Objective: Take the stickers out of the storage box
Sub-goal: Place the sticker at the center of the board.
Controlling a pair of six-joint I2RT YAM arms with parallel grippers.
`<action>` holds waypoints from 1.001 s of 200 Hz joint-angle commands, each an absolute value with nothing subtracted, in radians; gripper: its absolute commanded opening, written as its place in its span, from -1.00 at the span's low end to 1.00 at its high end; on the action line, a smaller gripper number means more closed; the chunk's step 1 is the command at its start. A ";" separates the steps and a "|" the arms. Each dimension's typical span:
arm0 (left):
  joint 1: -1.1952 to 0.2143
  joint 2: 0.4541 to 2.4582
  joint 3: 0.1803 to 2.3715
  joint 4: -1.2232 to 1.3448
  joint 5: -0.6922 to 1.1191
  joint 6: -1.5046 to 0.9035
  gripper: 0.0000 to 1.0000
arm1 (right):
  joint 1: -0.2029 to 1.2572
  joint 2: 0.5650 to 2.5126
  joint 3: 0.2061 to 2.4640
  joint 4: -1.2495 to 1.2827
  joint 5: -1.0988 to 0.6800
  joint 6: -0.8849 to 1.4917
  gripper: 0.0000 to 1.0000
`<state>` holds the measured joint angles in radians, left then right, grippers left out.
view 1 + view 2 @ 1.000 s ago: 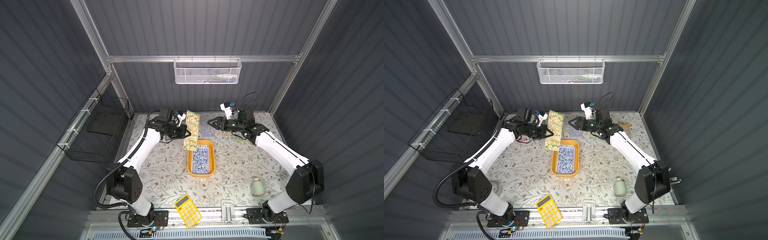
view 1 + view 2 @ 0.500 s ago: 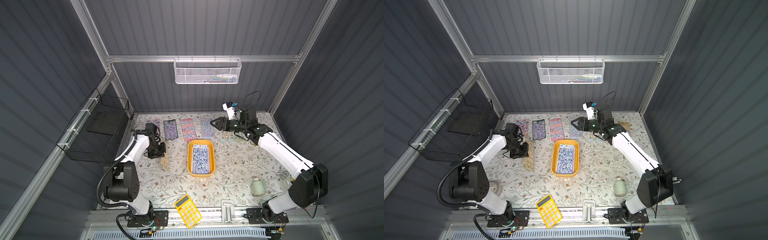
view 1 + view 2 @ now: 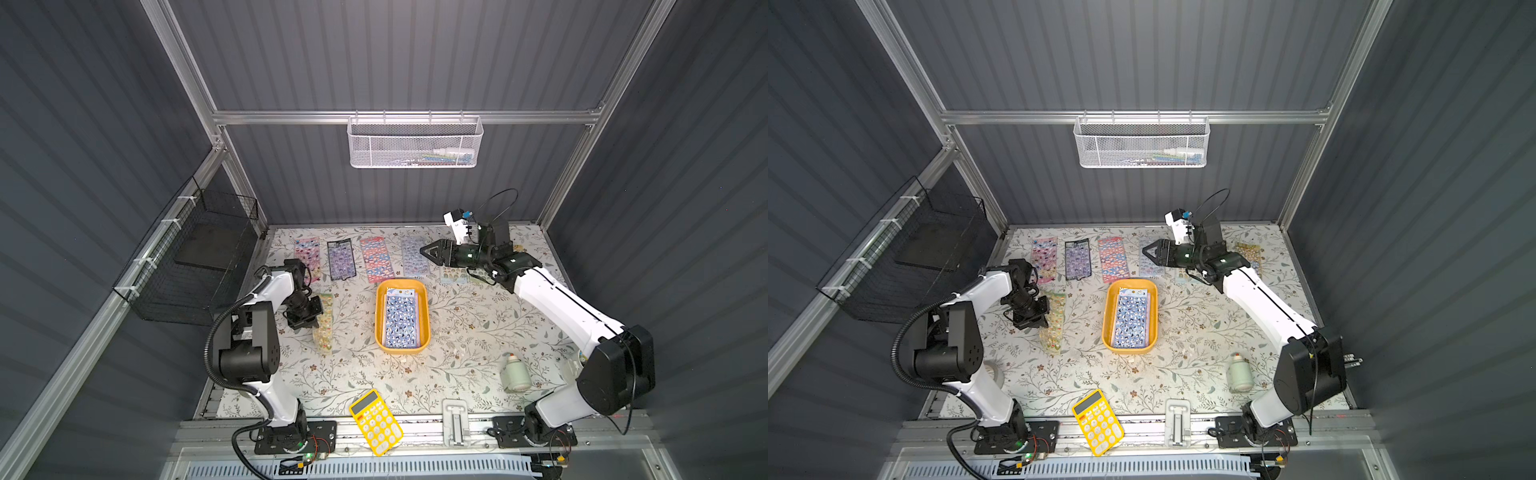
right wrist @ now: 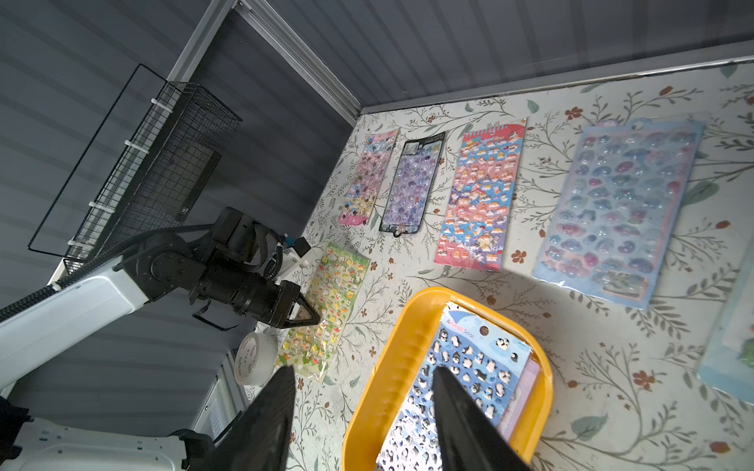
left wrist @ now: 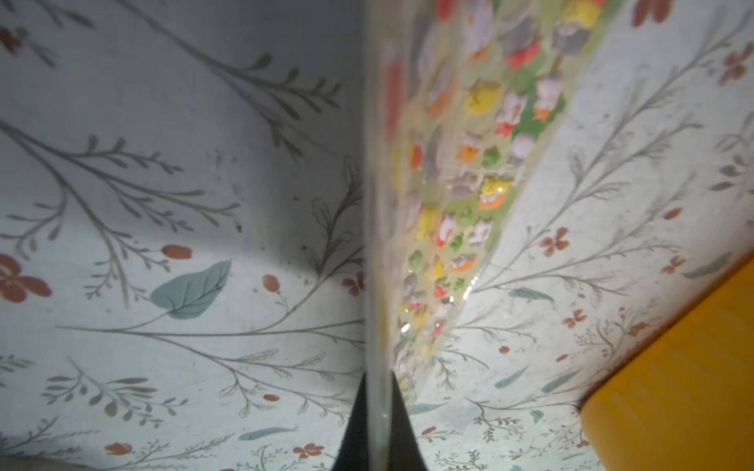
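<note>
The left gripper [image 5: 377, 422] is pinched tight on the edge of a green sticker sheet [image 3: 323, 322], down at the floral table [image 3: 457, 332], near the storage box [image 3: 379, 316]. The right gripper [image 3: 423, 250] hangs half-spread and empty beyond the box's far end. A penguin sheet [image 3: 400, 322] tops the stickers [image 3: 1131, 318] inside.

Soft overhead light, top views sharp; left wrist: stickers [image 5: 473, 171] blurred.

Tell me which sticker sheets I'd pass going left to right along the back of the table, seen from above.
In a top view: pink sheet → dark purple sheet → red-and-blue sheet → pale blue sheet.
</note>
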<state>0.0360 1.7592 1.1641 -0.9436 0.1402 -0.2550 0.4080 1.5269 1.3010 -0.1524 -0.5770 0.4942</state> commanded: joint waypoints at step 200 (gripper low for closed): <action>0.112 1.867 1.276 -0.992 -0.212 -0.301 0.33 | 0.391 1.538 1.270 -0.095 -0.612 0.524 0.12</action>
